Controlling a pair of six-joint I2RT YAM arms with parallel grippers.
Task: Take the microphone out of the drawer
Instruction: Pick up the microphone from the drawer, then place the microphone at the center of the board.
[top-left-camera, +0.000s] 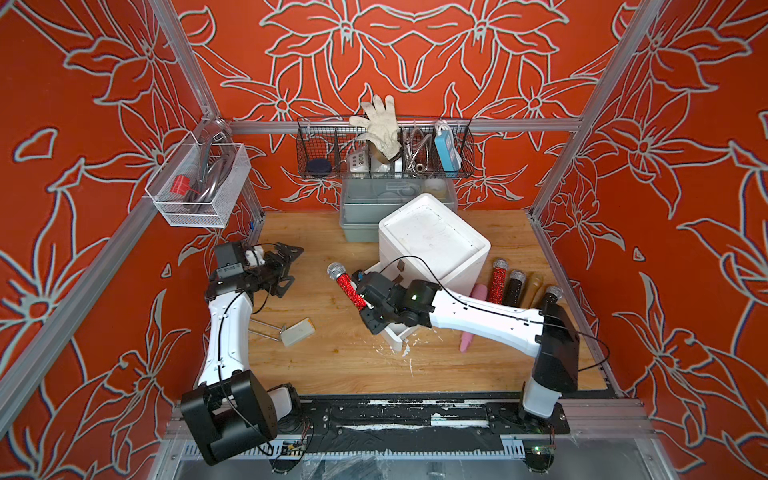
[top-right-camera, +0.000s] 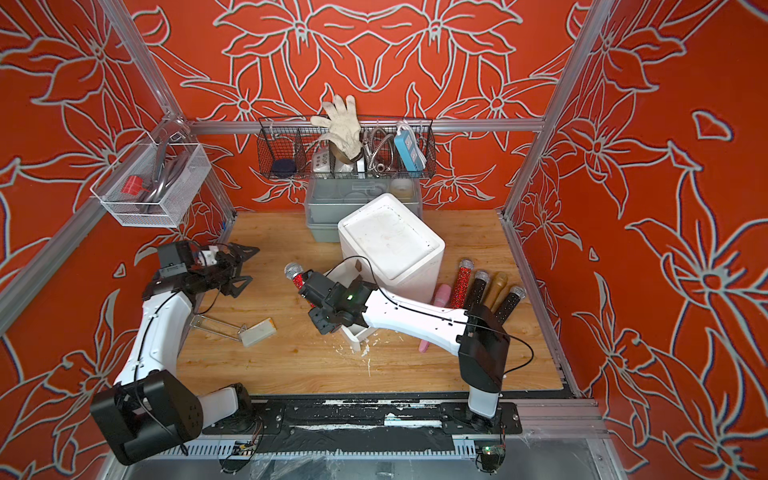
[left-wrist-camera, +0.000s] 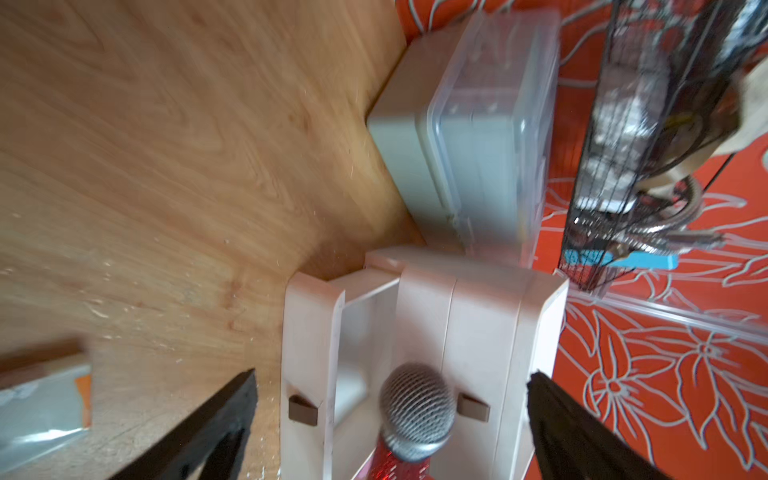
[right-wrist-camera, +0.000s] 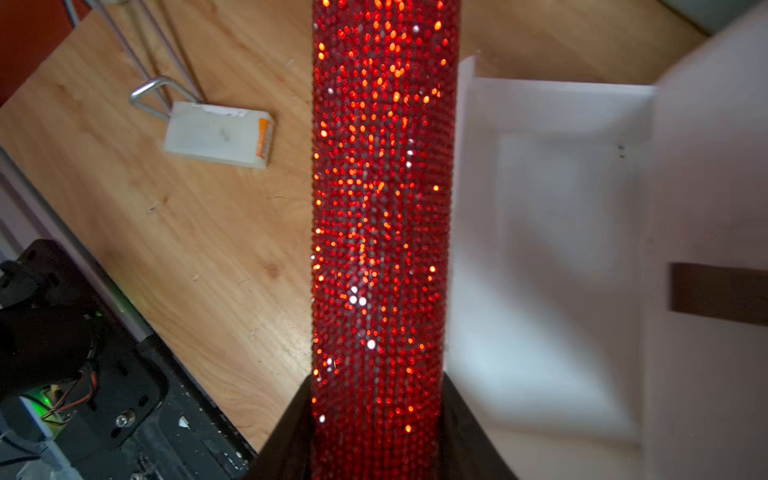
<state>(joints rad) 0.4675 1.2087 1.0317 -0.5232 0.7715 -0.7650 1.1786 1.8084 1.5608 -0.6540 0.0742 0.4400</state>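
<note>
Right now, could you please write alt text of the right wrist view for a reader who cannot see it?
A red glitter microphone dominates the picture, its handle clamped in the right end effector. Beside it is the open white drawer, empty where visible; a small white box lies on the wooden table.

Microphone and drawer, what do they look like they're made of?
The microphone has a handle covered in tiny red glittering studs, likely rhinestones, since they sparkle with bright points. Its head looks like silver woven metal mesh. The drawer has smooth matte white walls, probably plastic, though painted wood is possible.
</note>
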